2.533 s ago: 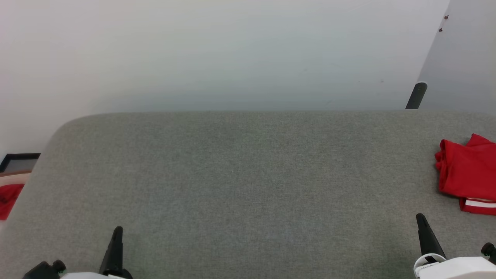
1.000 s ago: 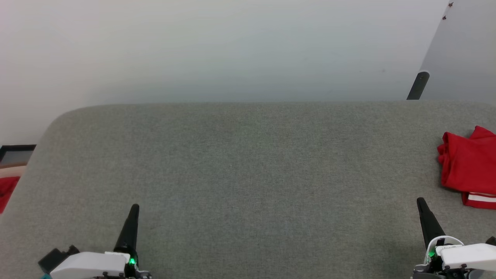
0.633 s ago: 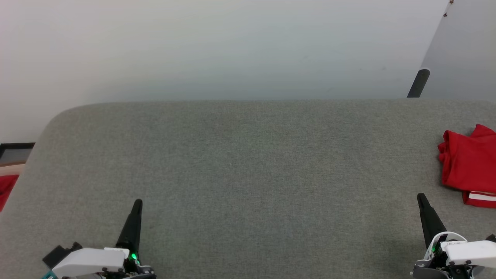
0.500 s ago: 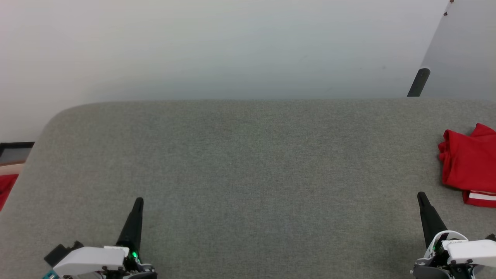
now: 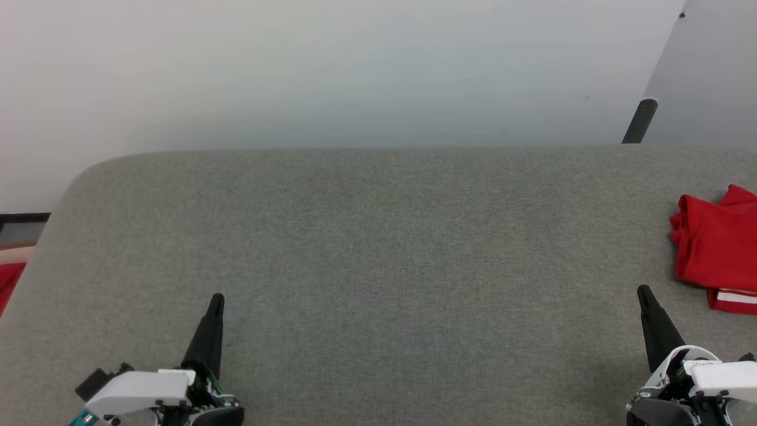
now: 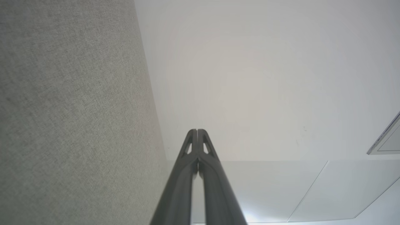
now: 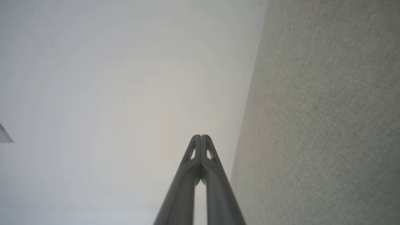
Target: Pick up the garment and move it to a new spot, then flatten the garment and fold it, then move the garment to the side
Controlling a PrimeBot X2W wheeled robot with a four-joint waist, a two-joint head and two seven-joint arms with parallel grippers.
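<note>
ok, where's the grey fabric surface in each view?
Head view: the grey fabric surface covers the lower part, rounded corner at upper left.
Left wrist view: it takes the left side, left of the shut left gripper.
Right wrist view: it takes the right side, right of the shut right gripper.
Shared landmark: the pale wall bordering its edge.

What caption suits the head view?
Shut, empty left hand and right hand low; red garment on grey surface, far right.

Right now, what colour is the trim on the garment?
The trim of the garment is red with a white stripe, best seen in the head view.
</note>
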